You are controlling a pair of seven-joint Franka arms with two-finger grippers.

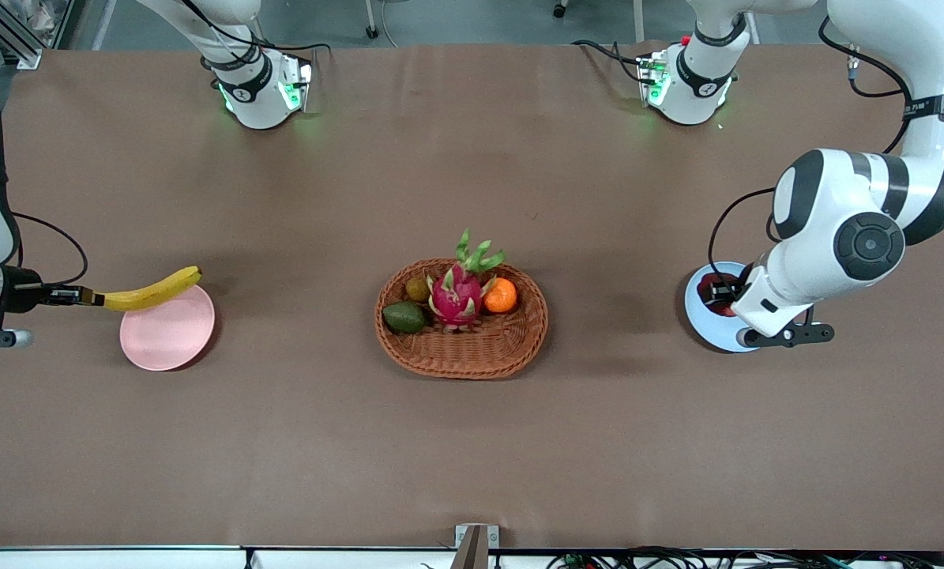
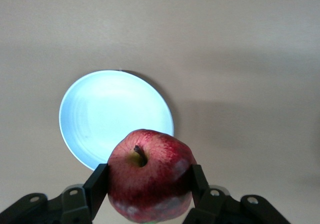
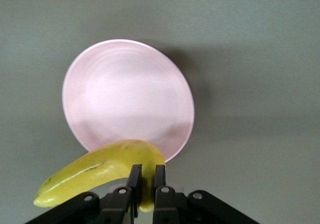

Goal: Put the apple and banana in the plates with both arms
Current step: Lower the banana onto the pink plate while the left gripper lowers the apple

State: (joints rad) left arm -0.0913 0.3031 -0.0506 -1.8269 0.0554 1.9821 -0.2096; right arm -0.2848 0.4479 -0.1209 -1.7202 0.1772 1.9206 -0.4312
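Front view sets the brown woven wicker basket [image 1: 462,320] mid-table, and it alone shows the pink dragon fruit [image 1: 456,294], orange [image 1: 500,296] and dark green avocado [image 1: 404,317] inside. Left wrist view shows what the arm hides there: the left gripper [image 2: 149,184] clamped on the glossy dark red apple [image 2: 150,179] above the light blue plate [image 2: 107,116]. Right wrist view has the right gripper [image 3: 145,184] pinching the curved yellow banana [image 3: 100,171] over the pale pink plate [image 3: 127,97].
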